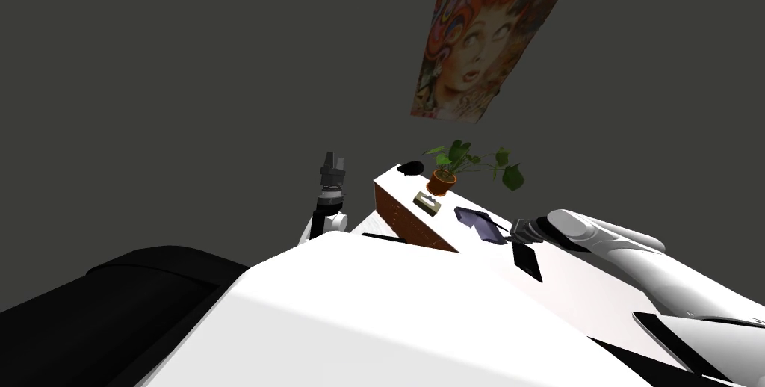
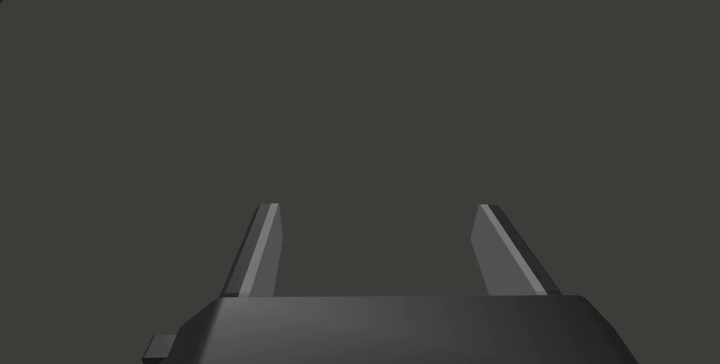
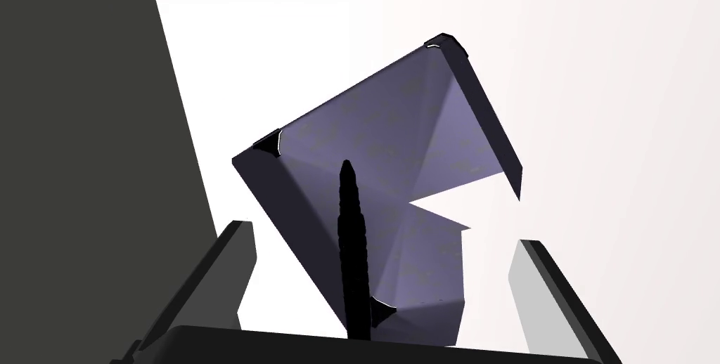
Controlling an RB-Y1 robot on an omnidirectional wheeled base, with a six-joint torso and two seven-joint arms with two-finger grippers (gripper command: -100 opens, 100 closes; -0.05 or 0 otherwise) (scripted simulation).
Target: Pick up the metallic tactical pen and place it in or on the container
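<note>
My right gripper point(image 3: 384, 233) hangs over the purple-grey tray point(image 3: 422, 121), fingers spread wide and gripping nothing. The black pen point(image 3: 351, 240) shows midway between them, apart from both, against the tray's inner slope with its tip toward the far rim; can't tell if it rests there. The tray sits on the white table point(image 3: 598, 65), one corner near the table edge by the dark wall, white top running on past its other rims; my left gripper point(image 1: 332, 158) is raised beside the table's end, also wide open.
</note>
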